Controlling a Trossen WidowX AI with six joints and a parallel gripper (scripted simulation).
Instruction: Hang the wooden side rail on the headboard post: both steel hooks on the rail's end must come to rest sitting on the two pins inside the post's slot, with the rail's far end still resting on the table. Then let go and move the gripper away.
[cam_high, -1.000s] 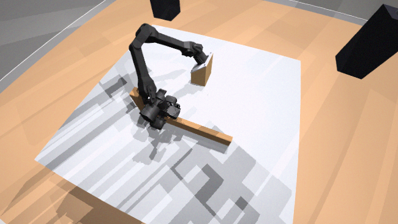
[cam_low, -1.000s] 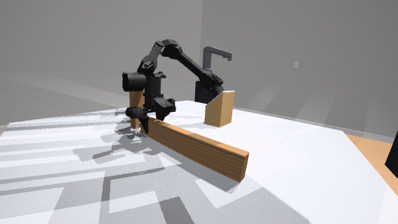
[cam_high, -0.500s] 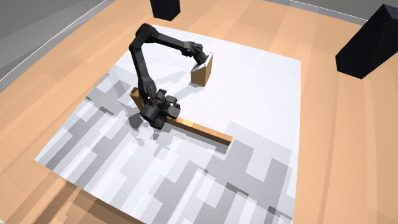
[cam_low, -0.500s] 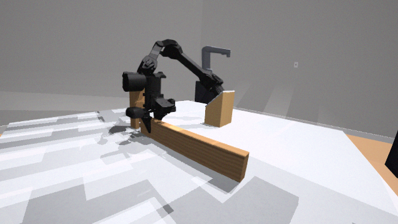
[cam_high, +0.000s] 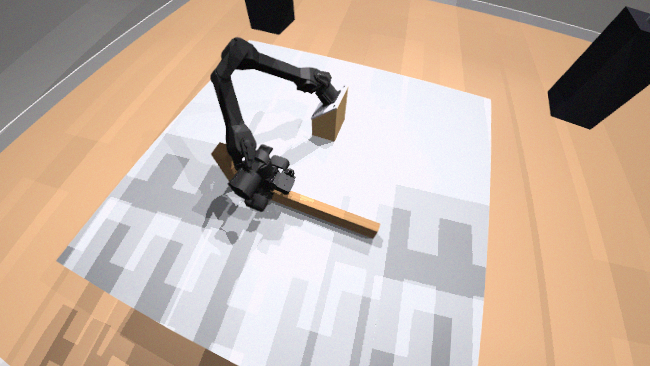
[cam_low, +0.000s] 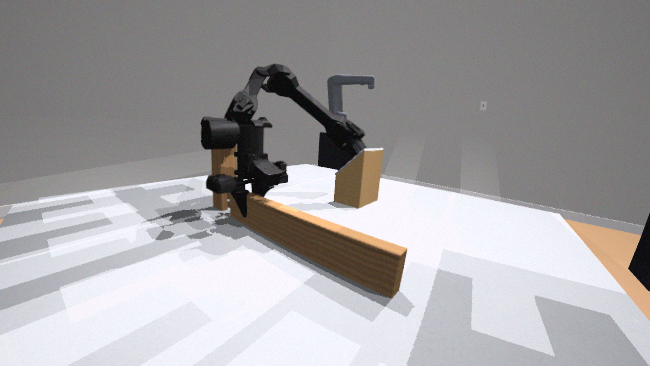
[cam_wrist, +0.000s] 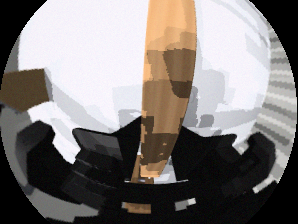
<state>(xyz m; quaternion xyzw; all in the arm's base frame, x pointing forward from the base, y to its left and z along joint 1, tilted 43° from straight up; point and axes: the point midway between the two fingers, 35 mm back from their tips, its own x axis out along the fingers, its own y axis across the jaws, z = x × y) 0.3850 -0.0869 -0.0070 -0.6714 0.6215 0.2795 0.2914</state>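
Observation:
The wooden side rail (cam_high: 330, 214) (cam_low: 325, 237) (cam_wrist: 170, 40) stands on its narrow edge, its far end on the white table top (cam_high: 440, 140) (cam_low: 190, 320). My gripper (cam_low: 251, 204) (cam_wrist: 153, 119) is shut on the rail close to its post-side end, with one finger on each side; in the top view the gripper body hides the fingertips. The headboard post (cam_high: 220, 154) (cam_low: 220, 172) stands upright just beyond that end, partly behind my gripper. The hooks, the slot and the pins are hidden. Whether the held end is raised I cannot tell.
My arm's base sits on a wooden block (cam_high: 325, 126) (cam_low: 371, 180) (cam_wrist: 25, 89) behind the rail. Black boxes (cam_high: 272, 15) (cam_high: 597, 75) stand beyond the white top's edges. A grey bent stand (cam_low: 335, 95) rises behind the block.

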